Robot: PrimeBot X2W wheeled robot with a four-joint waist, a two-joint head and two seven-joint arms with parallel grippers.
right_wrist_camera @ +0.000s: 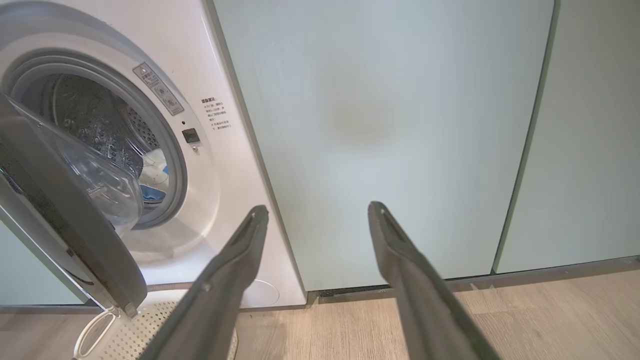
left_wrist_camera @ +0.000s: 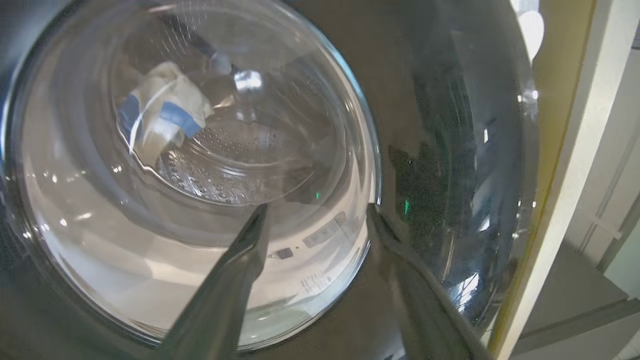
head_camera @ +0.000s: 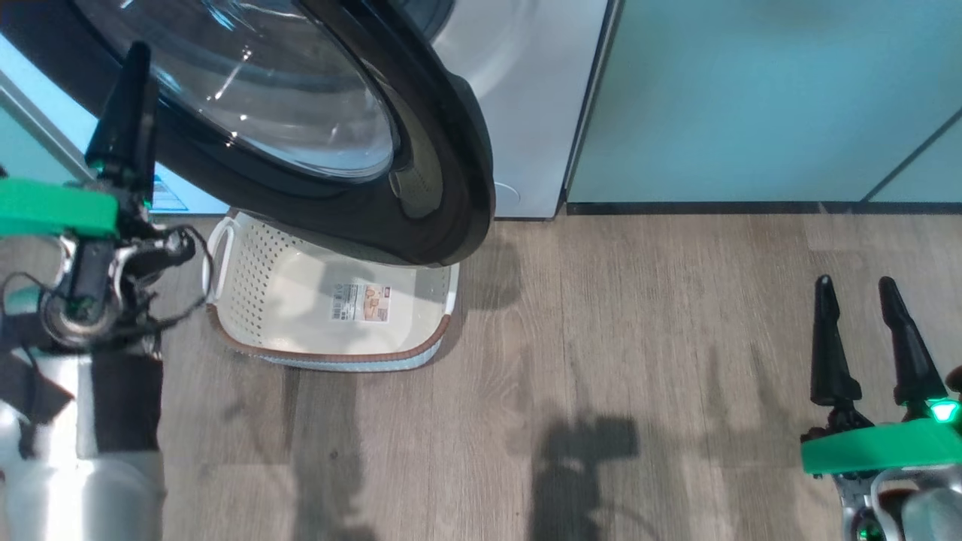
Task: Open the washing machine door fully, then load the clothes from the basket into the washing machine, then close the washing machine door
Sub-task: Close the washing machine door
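The round black-rimmed washing machine door (head_camera: 451,150) stands partly open, hanging over the cream perforated plastic basket (head_camera: 248,278) on the wooden floor (head_camera: 601,338). Through its glass we see the pale yellow, blue-patched clothes (left_wrist_camera: 160,115) in the drum of the white washing machine (right_wrist_camera: 220,165). Our left hand (left_wrist_camera: 316,212) faces that glass, fingers wide, holding nothing. Our right hand (head_camera: 857,285) hovers equally wide, facing the pale green cabinet (right_wrist_camera: 400,125).

The washing machine door (head_camera: 451,150) is hanging half-open across the upper left of the head view, overhanging the basket (head_camera: 255,270) and screening the drum mouth (right_wrist_camera: 90,115). Open floor (head_camera: 639,323) is stretching across centre and right, with cabinet fronts (head_camera: 751,98) closing off the top.
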